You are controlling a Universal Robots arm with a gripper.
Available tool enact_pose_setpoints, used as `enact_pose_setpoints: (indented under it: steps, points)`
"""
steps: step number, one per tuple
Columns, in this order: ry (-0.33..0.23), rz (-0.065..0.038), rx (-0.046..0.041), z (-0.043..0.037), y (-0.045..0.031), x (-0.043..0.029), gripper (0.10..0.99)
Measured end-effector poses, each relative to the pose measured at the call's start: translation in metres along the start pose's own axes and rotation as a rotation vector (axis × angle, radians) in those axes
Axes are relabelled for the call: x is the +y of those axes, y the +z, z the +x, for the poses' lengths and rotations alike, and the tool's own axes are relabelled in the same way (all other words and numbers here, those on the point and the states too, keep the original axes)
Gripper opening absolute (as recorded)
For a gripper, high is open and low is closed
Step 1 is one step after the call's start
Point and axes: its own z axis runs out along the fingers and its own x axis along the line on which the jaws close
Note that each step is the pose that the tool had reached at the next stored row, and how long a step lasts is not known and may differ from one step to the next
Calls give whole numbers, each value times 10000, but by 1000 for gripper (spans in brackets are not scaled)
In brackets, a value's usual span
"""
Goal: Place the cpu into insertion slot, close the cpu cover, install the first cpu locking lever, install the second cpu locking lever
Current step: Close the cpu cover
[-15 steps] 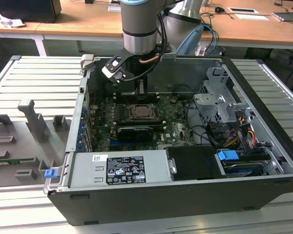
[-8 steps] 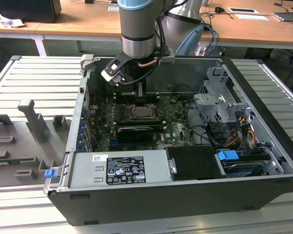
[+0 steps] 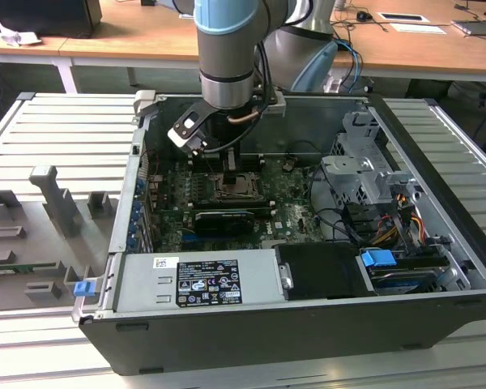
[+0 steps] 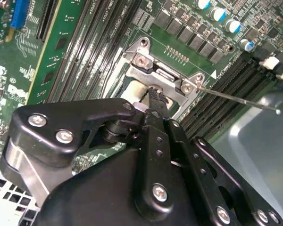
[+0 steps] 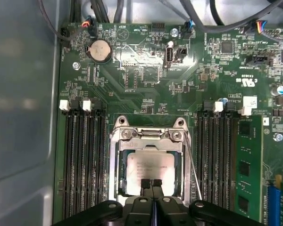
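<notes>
The pale cpu point(image 5: 148, 165) lies flat in the insertion slot point(image 3: 236, 188) on the green motherboard. The grey metal cpu cover point(image 5: 151, 147) lies down around it, its window framing the chip. My gripper point(image 5: 151, 183) is shut, with nothing between its black fingertips, which rest on the chip's near edge inside the window. In the second wrist view the gripper point(image 4: 155, 94) touches down at the cover point(image 4: 155, 75). In the exterior view my gripper point(image 3: 229, 174) hangs straight down over the slot. A thin wire locking lever point(image 5: 193, 165) runs beside the cover and sticks up free point(image 4: 240, 100).
Black memory slots point(image 5: 82, 160) flank the socket, with a green memory stick point(image 5: 245, 165) beside one bank. The case wall point(image 5: 23, 117) stands close by. A power supply point(image 3: 198, 279) and a drive cage point(image 3: 364, 170) sit inside the case. A grey fixture tray point(image 3: 49, 211) lies outside.
</notes>
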Motion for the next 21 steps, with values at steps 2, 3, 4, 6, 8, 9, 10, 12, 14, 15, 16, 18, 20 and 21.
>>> enact_pose_setpoints:
  steps: [2, 3, 4, 6, 8, 9, 10, 12, 14, 15, 16, 18, 20, 21]
  points:
    - [-2, 25, 0, 0, 30, -7, 106]
    - [-5, 29, 0, 0, 41, -12, 106]
    - [-9, 32, 1, -1, 58, -17, 106]
    - [-8, 33, 0, -1, 64, -18, 106]
    - [-8, 31, 3, 0, 35, -16, 106]
    - [-8, 32, 1, 0, 17, -15, 106]
    - [-9, 31, 3, 1, 16, -12, 106]
    - [-7, 61, 1, -1, 18, 38, 106]
    - [-8, 72, 1, -2, 20, 81, 106]
    - [-9, 75, 1, -3, 22, 109, 106]
    - [-8, 76, 3, -4, 23, 131, 106]
    - [-8, 80, 2, -4, 25, 154, 106]
    - [-8, 83, 2, -4, 25, 168, 106]
    - [-7, 83, 2, -4, 26, 170, 106]
